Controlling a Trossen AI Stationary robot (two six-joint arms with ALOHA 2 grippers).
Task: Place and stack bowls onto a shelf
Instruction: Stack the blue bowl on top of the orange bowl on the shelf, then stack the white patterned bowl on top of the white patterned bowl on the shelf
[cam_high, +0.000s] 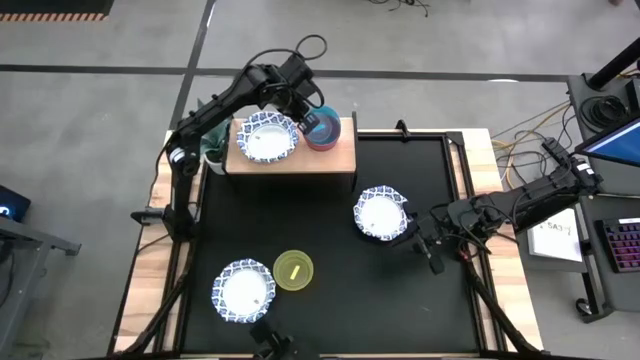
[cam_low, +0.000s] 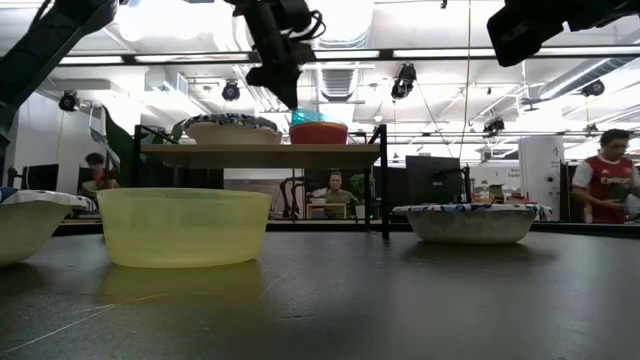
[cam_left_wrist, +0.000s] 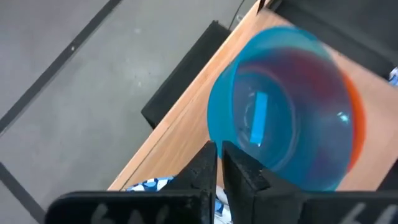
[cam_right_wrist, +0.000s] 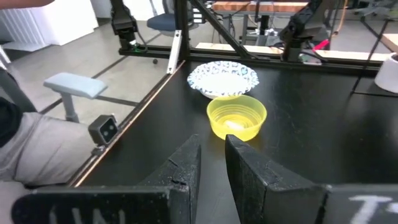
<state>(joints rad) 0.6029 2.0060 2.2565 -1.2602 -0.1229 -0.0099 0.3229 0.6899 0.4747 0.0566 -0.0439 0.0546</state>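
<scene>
The light-wood shelf (cam_high: 340, 160) stands at the table's far side. On it sit a white bowl with a blue wavy rim (cam_high: 267, 137) and, to its right, the red bowl with the teal bowl (cam_high: 322, 124) tilted above it. My left gripper (cam_high: 305, 112) is at the teal bowl's rim, fingers nearly together. Another patterned bowl (cam_high: 381, 212) rests on the mat right of centre, with my right gripper (cam_high: 425, 242) open just beside it. A third patterned bowl (cam_high: 243, 290) and the yellow-green bowl (cam_high: 293, 270) sit near the front edge. No purple bowl shows. My left gripper meets the teal bowl at its rim (cam_left_wrist: 214, 127), on the side toward the patterned bowl. One finger (cam_left_wrist: 245, 171) lies over the bowl's inside and the other (cam_left_wrist: 202, 168) outside it, coming from above and pointing down. The bowl is held tilted above the red bowl on the shelf.
The black mat (cam_high: 330, 230) covers the table between wooden side rails (cam_high: 497, 250). Bare mat lies between the shelf and the front bowls. People sit and stand in the room beyond the table (cam_low: 605, 180). A black post (cam_low: 383, 180) of the shelf frame stands by the red bowl.
</scene>
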